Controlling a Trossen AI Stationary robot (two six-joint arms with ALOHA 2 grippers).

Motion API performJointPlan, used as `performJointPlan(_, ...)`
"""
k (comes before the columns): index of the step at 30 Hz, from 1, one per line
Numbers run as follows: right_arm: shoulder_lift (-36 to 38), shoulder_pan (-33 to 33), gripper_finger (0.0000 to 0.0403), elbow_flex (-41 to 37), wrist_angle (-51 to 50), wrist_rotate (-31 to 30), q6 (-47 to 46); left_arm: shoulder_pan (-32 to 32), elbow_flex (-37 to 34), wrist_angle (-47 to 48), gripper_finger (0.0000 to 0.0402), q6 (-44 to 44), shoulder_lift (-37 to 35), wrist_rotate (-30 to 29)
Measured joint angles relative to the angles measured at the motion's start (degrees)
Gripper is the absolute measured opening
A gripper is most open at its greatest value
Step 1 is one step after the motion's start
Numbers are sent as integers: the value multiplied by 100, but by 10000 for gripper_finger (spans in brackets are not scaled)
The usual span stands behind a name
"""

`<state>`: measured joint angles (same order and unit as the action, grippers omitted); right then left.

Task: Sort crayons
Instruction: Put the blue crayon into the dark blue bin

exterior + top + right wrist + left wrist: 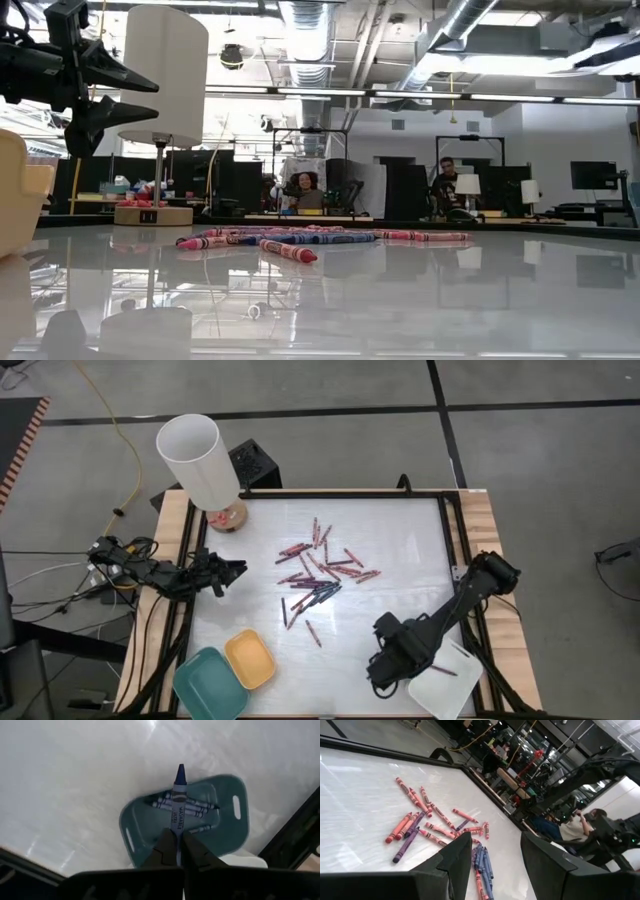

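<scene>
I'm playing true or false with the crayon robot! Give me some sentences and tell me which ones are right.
1. The right end effector holds a blue crayon. True.
2. The left end effector grips a red crayon. False: it is open and empty, off to the side of the crayon pile.
3. Blue crayons lie in the dark tray under the right end effector. True.
4. The yellow tray is full of crayons. False: it looks empty.
5. A white lamp stands at a table corner. True.
</scene>
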<state>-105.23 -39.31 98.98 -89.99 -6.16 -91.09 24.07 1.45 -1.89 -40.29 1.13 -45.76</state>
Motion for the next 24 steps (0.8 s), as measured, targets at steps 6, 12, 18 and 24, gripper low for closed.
performJointPlan(6, -2, -178, 1, 0, -1, -31, 1098, 1, 0, 2, 160, 0, 0, -59)
performJointPlan(12, -2, -254, 1, 0, -2, -281, 2550, -1, 0, 2, 160, 0, 0, -59)
performJointPlan(18, -2, -350, 1, 0, -1, -285, 3943, 1, 0, 2, 160, 0, 0, -59)
performJointPlan(24, -2, -387, 1, -370, 0, -266, 4197, 0, 0, 2, 160, 0, -1, -59)
